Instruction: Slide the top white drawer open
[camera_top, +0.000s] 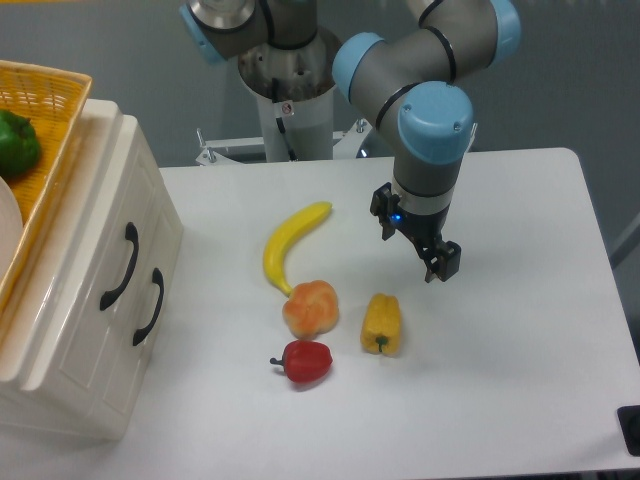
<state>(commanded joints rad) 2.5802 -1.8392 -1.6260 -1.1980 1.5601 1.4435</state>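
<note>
A glossy cream-white cabinet (70, 330) stands at the table's left edge with two drawers, each with a curved black handle. The top white drawer (95, 235) carries the handle (120, 265) nearer the cabinet's top, and its front sits flush with the cabinet. The lower drawer's handle (150, 305) lies just right of it. My gripper (441, 265) hangs over the table's middle right, far from both handles. Its dark fingers point down, spread wide apart, with nothing between them.
On the cabinet rests a yellow wicker basket (50, 100) holding a green pepper (15, 140). A banana (290, 243), an orange fruit (311, 308), a red pepper (305, 361) and a yellow pepper (381, 323) lie on the white table (520, 350) between cabinet and gripper.
</note>
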